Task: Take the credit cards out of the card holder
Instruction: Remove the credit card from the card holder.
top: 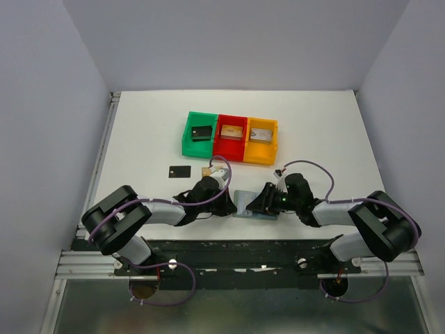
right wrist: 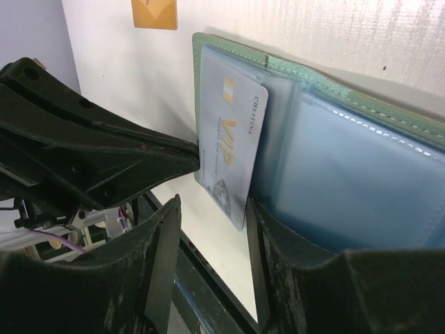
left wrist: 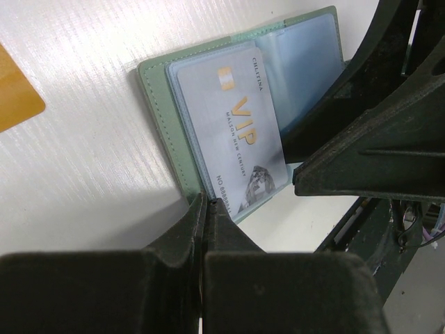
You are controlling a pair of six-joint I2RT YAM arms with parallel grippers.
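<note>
Black card (top: 179, 171) lying on the table (top: 139, 139) shows only overhead.

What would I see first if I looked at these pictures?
Probably the bright row at the far middle of the table: green bin, red bin, yellow bin, each with something flat inside. Then the open card holder near the front edge, where a silvery VIP card sticks out between the open jaws of the right gripper.
</note>
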